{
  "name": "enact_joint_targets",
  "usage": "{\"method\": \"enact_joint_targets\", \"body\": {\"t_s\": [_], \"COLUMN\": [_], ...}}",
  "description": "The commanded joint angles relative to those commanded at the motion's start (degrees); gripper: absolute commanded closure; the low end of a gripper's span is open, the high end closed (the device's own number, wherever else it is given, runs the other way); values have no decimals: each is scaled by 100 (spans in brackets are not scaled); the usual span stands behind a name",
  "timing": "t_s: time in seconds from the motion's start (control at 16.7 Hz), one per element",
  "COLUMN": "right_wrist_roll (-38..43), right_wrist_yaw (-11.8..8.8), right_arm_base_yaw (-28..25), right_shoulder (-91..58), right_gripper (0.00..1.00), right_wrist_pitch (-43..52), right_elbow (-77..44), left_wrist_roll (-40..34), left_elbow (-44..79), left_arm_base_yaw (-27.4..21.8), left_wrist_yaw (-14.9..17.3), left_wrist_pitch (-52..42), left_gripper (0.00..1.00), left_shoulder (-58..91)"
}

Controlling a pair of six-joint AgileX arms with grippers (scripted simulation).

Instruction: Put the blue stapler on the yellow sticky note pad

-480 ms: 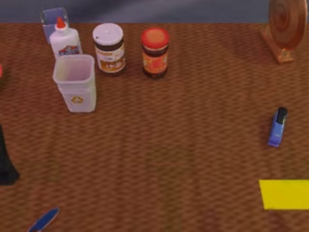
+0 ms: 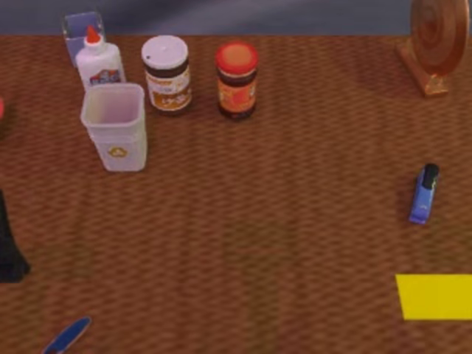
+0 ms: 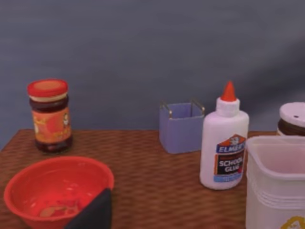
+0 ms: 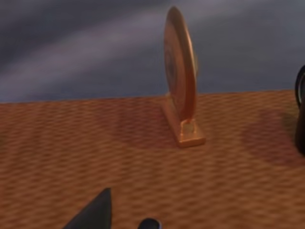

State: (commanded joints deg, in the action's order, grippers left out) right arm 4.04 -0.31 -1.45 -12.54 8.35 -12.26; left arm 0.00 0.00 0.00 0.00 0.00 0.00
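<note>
Your blue stapler lies flat near the table's right edge, apart from the yellow sticky note pad nearer the front. Whether either gripper is released or clenched, you cannot tell.

You see the yellow sticky note pad cut by the right edge; the left tool only partly.

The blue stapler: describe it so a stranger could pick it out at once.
Start at the round wooden disc on a stand at the table's far right. Nearer the camera, past bare table, lies the blue stapler, just beyond the yellow sticky note pad. It is short, periwinkle, black-tipped, unlike the slim darker-blue pen at near left.
</note>
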Motion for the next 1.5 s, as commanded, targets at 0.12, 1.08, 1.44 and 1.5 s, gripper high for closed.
{"method": "enact_joint_targets", "body": {"t_s": [0.12,1.08,1.44,1.5], "right_wrist_roll": [243,2340,2617,2617], "right_wrist_yaw": [3,48,26,26], "right_arm_base_yaw": [-71,-723,-804,-804], "right_shoulder": [-899,-9688,-10679,-10679], "right_gripper": [0,0,0,0], "right_wrist_pitch": [539,5459,6000,6000], "right_elbow": [-796,-7618,-8553,-8553], "left_wrist_roll": [0,0,0,0], "left_elbow": [0,0,0,0], "left_arm_base_yaw": [0,0,0,0], "left_wrist_yaw": [0,0,0,0], "left_wrist_pitch": [0,0,0,0], "left_gripper": [0,0,0,0], "left_shoulder": [0,0,0,0]}}
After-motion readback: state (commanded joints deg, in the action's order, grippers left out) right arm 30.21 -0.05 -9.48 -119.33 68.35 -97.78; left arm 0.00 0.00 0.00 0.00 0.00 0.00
